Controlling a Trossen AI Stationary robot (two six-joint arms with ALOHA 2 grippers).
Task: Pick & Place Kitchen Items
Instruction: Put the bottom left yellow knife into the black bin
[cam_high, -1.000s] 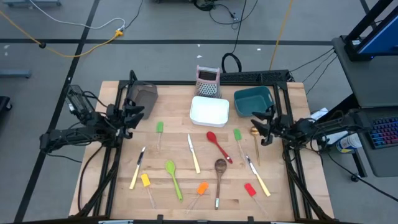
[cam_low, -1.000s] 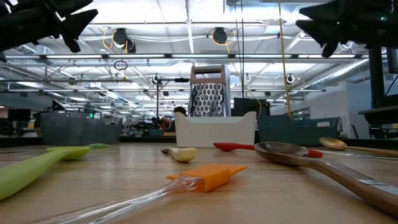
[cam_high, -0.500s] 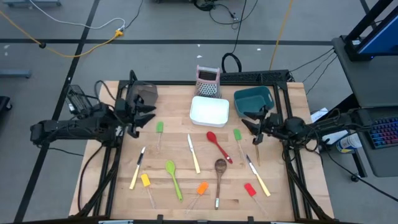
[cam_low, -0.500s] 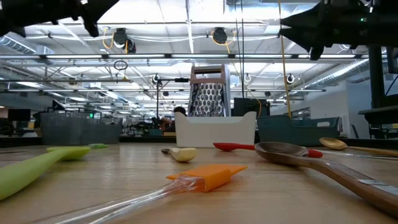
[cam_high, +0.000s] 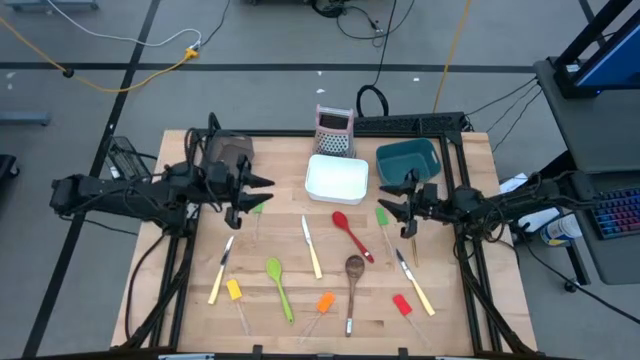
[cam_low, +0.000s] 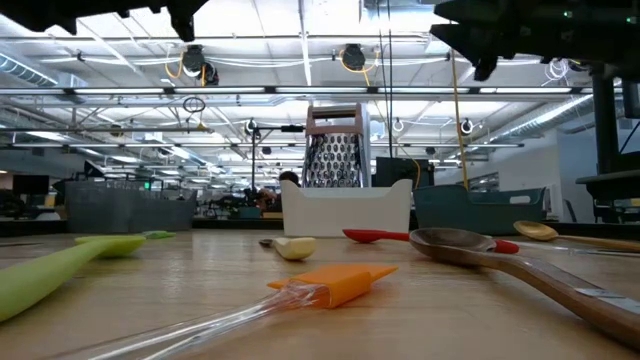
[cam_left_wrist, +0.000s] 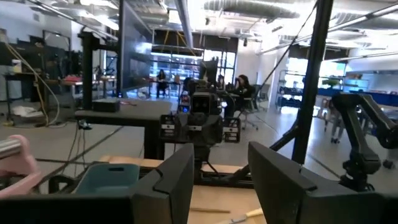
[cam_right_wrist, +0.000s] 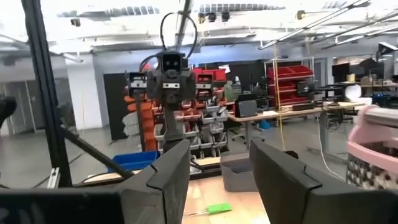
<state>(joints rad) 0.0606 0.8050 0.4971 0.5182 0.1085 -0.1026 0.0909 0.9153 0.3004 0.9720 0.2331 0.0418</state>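
Observation:
The kitchen items lie flat and scattered on the wooden table (cam_high: 190, 300). Among them are a green spoon (cam_high: 278, 284), a red spoon (cam_high: 350, 233), a wooden spoon (cam_high: 353, 276), cream-handled knives (cam_high: 311, 246), and orange (cam_high: 324, 303) and red (cam_high: 402, 305) spatulas. My left gripper (cam_high: 258, 192) hovers open above a green spatula (cam_high: 257, 206), left of the white bin. My right gripper (cam_high: 388, 200) hovers open over another green spatula (cam_high: 382, 217) and partly hides a gold spoon (cam_high: 410, 216). Both wrist views look level across the table, with nothing between the fingers (cam_left_wrist: 174, 180) (cam_right_wrist: 171, 177).
At the far side stand a dark grey bin (cam_high: 228, 152), a white bin (cam_high: 337, 177), a teal bin (cam_high: 408, 160) and an upright grater (cam_high: 334, 132). A black frame borders the table. People sit in the room beyond, seen in the left wrist view.
Both grippers have swung in toward the table's middle, the left one farther. The left went from the left edge to beside the white bin. The right went from the right edge toward the teal bin's near side. The utensils have not moved.

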